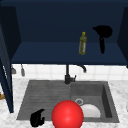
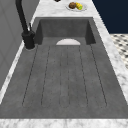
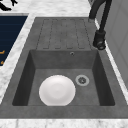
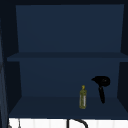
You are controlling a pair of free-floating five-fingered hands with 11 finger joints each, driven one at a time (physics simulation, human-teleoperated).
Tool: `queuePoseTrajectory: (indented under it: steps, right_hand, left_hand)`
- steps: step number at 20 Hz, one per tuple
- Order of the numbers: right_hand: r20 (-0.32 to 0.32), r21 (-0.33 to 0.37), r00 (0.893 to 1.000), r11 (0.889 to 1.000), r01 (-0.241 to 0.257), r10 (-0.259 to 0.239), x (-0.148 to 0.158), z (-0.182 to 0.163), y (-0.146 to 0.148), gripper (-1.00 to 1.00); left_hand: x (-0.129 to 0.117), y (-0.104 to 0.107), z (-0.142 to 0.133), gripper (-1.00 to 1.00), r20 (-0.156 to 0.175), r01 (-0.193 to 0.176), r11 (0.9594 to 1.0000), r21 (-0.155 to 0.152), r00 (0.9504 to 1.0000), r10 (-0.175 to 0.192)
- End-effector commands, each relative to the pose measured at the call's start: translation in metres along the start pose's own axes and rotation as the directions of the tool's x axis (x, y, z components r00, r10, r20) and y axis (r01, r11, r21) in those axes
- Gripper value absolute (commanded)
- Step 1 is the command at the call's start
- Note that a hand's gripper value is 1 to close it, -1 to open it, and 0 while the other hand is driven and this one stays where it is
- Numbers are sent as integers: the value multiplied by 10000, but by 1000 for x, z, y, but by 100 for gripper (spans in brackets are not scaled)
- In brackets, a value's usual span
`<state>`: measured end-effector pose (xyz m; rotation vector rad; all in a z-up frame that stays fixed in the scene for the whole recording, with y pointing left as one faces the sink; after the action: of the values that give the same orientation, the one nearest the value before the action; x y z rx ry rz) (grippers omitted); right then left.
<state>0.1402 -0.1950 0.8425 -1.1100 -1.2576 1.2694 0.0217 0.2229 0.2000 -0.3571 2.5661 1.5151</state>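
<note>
Front view: our left hand [image 1: 37,118] hangs at the sink's [image 1: 25,100] near left edge with its fingers curled on nothing, beside a red ball [image 1: 67,115]. Our right hand [image 1: 103,33] is up in the wall cabinet [image 1: 50,53], its state unclear to us, near an olive oil bottle [image 1: 83,43] whose label we cannot read.

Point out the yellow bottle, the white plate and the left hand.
Bottle [image 1: 83,45]: front view, middle of its body, on the cabinet shelf.
Plate [image 3: 57,90]: right side view, centre of the plate, in the sink basin.
Left hand [image 1: 36,118]: front view, on the palm, fingers curled.
</note>
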Motion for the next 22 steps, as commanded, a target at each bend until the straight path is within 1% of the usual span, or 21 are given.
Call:
queuePoseTrajectory:
  steps: [1,6,10,13,14,17,22]
  right_hand:
    - [-26,586,9989,9972,-468,470,15,-15,-17,-100]
    - [-25,1015,9987,9936,-498,503,27,-39,-39,-100]
    - [-34,1843,9998,9827,-177,187,38,-57,-43,-100]
    - [6,2336,10000,9723,-92,93,44,-70,-46,-100]
    - [16,2540,10000,9672,-86,84,45,-74,-47,-100]
    - [-1,3203,9999,9473,-104,110,50,-85,-50,-100]
    - [-41,4292,10000,9032,28,-12,58,-108,-52,-100]
  left_hand:
    - [0,0,0,0,0,0,10000,0,10000,0]
    - [0,0,0,0,0,0,10000,0,10000,0]
    - [0,0,0,0,0,0,10000,0,10000,0]
    - [0,0,0,0,0,0,10000,0,10000,0]
    - [0,0,0,0,0,0,10000,0,10000,0]
    - [0,0,0,0,0,0,10000,0,10000,0]
    - [0,0,0,0,0,0,10000,0,10000,0]
